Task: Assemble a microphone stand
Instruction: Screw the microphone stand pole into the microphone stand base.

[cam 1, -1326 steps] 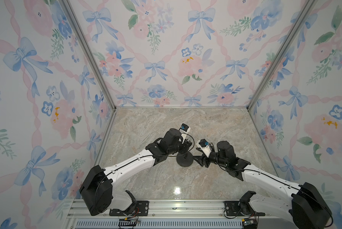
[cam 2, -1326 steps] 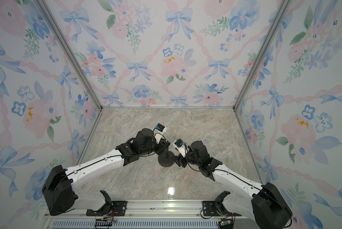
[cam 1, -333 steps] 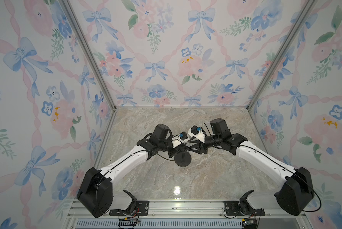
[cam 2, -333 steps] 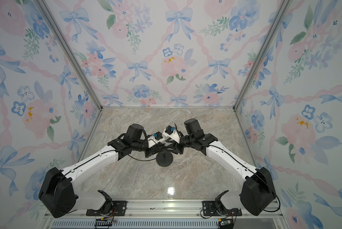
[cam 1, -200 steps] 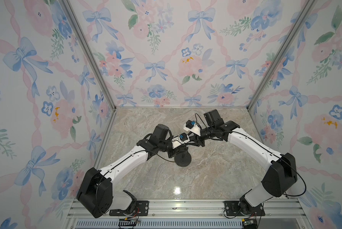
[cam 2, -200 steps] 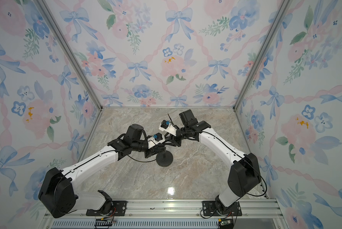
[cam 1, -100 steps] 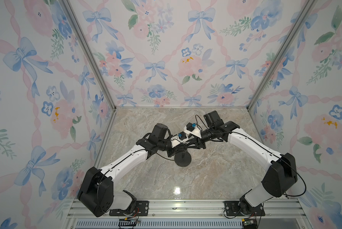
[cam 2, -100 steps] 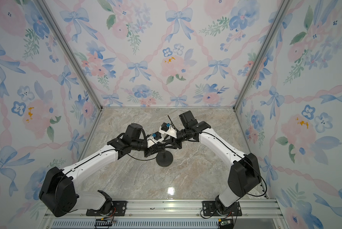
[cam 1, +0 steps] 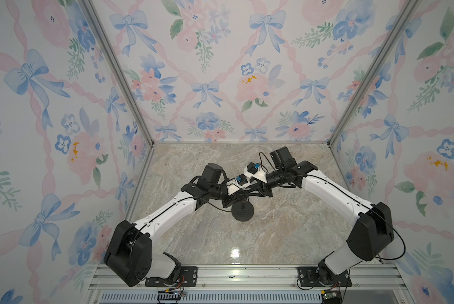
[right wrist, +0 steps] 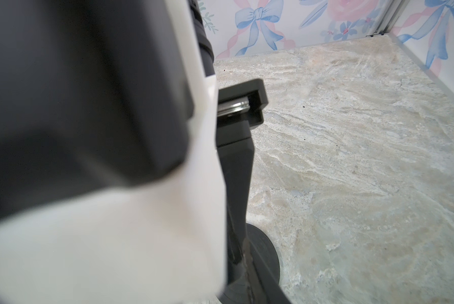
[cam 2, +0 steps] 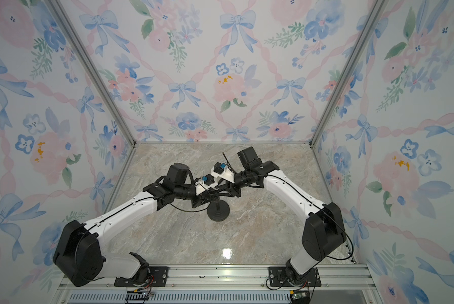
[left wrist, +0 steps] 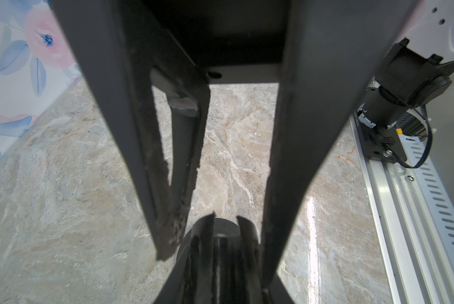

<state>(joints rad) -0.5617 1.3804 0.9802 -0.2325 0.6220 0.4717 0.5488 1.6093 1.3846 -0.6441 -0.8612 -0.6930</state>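
The black microphone stand is upright mid-floor: its disc base carries the rod. My left gripper comes in from the left and is shut on the rod near its top. My right gripper reaches over from the back right. In the left wrist view its fingers flank the rod's clip-like head and seem to close on it, with the base showing beyond. The right wrist view shows a left finger running down toward the base.
Floral walls close in the marble floor on three sides. An aluminium rail with both arm mounts runs along the front. The left arm's white camera housing blocks much of the right wrist view. The two wrists nearly touch above the stand.
Over the past seconds the right arm swung from the stand's front right round to its back right. In the last second it edged slightly toward the stand. Left arm and stand stayed put.
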